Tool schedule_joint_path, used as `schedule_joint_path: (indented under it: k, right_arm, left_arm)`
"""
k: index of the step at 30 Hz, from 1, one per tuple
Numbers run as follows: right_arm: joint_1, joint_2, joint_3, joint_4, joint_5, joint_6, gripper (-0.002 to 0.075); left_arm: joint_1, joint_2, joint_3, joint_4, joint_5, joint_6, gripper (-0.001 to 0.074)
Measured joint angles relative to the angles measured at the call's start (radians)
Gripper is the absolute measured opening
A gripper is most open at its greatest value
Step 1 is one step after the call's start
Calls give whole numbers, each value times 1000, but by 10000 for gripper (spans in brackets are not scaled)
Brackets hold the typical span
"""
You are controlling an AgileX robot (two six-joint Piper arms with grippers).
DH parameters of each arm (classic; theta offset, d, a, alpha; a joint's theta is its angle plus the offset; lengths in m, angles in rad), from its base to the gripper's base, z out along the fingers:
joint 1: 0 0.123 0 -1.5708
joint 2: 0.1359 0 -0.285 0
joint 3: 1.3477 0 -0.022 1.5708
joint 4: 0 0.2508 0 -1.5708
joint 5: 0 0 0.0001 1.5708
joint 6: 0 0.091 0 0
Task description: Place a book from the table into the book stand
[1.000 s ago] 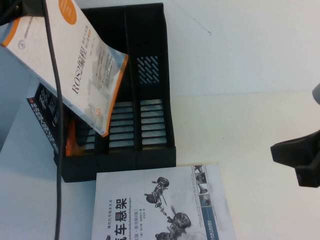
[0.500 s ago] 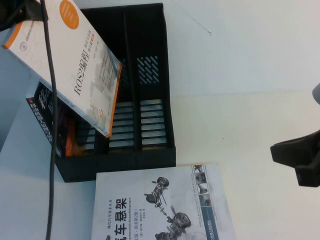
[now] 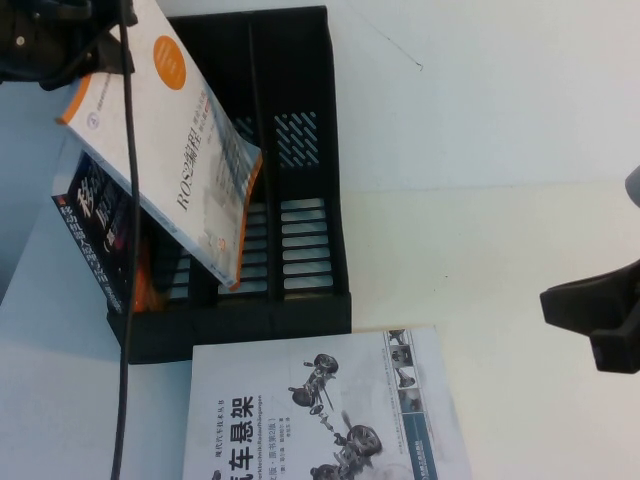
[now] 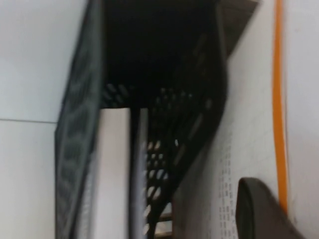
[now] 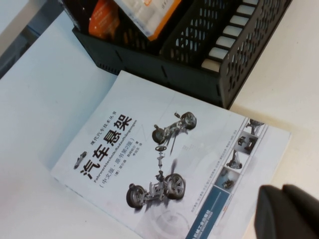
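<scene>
My left gripper at the far left is shut on the top corner of a white and orange book, holding it tilted, with its lower end inside the black book stand. The left wrist view shows the book's cover beside one dark finger and the stand's slots. A dark book leans in the stand's left slot. A white book with a car suspension picture lies flat in front of the stand. My right gripper hovers shut and empty at the right.
A black cable hangs down across the held book and the stand's left side. The white book and the stand's front wall show in the right wrist view. Bare white table lies right of the stand.
My left gripper has come into view at the top left and moved right and down. The white and orange book has dropped lower and further into the stand. The right arm has not moved.
</scene>
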Motion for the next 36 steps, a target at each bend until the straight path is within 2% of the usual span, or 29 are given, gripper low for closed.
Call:
schedule_joint_path:
  k: [3, 10, 13, 16, 20, 23, 27, 30, 33, 36]
  right_arm:
    - [0, 0, 0, 0, 0, 0, 8]
    - [0, 0, 0, 2, 0, 0, 8]
    - [0, 0, 0, 2, 0, 0, 8]
    - [0, 0, 0, 2, 0, 0, 8]
    - [0, -14, 0, -39, 0, 0, 8]
    - [0, -70, 0, -107, -4, 19, 8]
    - [0, -183, 0, -255, -6, 119, 8]
    - [0, -298, 1, -373, 1, 230, 8]
    - [0, -411, 22, -474, 16, 314, 8]
    - [0, -520, 71, -557, 20, 380, 8]
  left_arm:
    - [-36, 4, 0, 17, -18, 1, 125]
    - [-101, 6, -3, 66, -84, 1, 333]
    - [-110, 6, -3, 70, -91, 1, 351]
    - [-111, 2, -5, 74, -99, 1, 298]
    - [-111, -39, -5, 101, -99, 1, 99]
    - [-111, -98, -6, 162, -93, 1, 29]
    - [-111, -213, 3, 266, -81, 3, 5]
    - [-111, -334, 77, 308, -125, 3, 2]
    - [-111, -484, 228, 320, -228, 1, 1]
    - [-111, -636, 450, 322, -355, -2, 0]
